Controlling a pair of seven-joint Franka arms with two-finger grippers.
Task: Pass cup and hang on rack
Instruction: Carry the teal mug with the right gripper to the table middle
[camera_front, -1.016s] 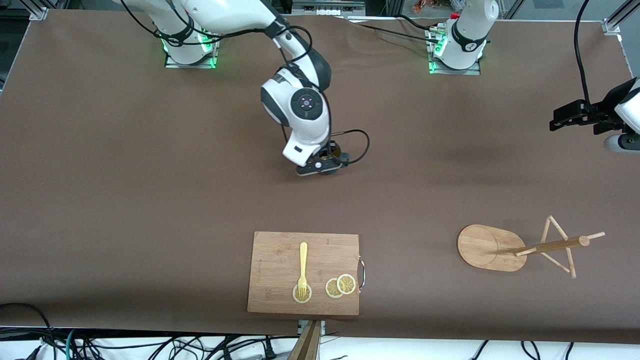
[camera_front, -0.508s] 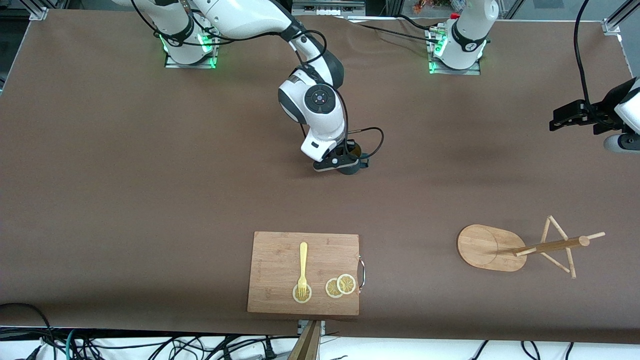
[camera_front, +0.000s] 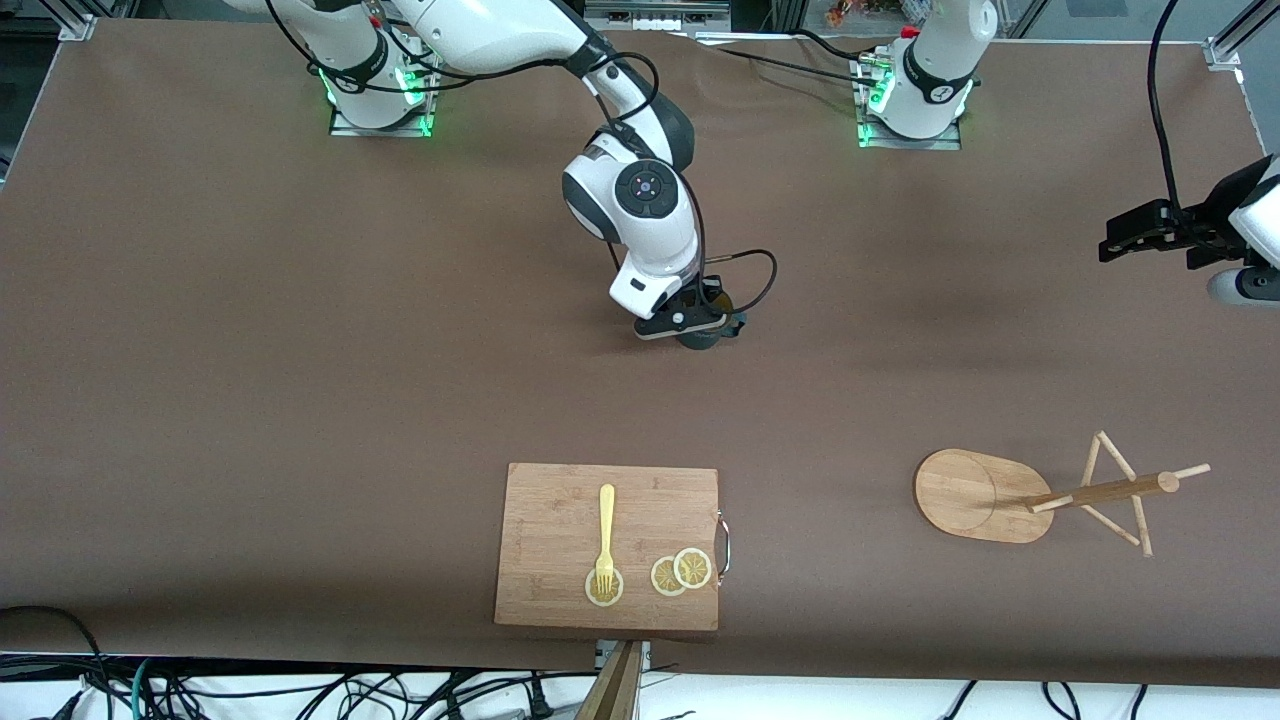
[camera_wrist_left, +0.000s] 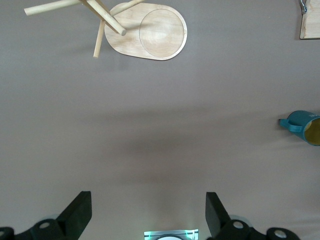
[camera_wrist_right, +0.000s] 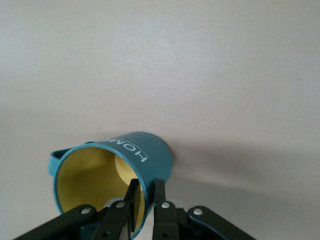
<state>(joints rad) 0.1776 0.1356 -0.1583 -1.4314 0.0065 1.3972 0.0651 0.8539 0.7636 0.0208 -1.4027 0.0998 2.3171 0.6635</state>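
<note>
The teal cup (camera_front: 703, 338) with its yellow inside (camera_wrist_right: 90, 175) sits on the table mid-way between the arms' bases, handle (camera_wrist_left: 289, 122) toward the rack. My right gripper (camera_front: 700, 322) comes down on it from above, its fingers (camera_wrist_right: 159, 192) astride the cup's wall at the rim, one inside and one outside, opening to let it go. The bamboo rack (camera_front: 975, 495) stands near the left arm's end, nearer the front camera, its pole (camera_front: 1100, 492) and pegs bare. My left gripper (camera_front: 1130, 235) waits high over the table's edge at that end, open (camera_wrist_left: 148, 210) and empty.
A wooden cutting board (camera_front: 560, 520) lies near the front edge with a yellow fork (camera_front: 605, 530) and lemon slices (camera_front: 680, 572) on it. Its corner (camera_wrist_left: 310, 22) shows in the left wrist view. Brown table cover (camera_front: 300, 400) spreads all around.
My right arm has carried the cup toward the left arm's end of the table and brought it down onto the surface. The left arm has not moved.
</note>
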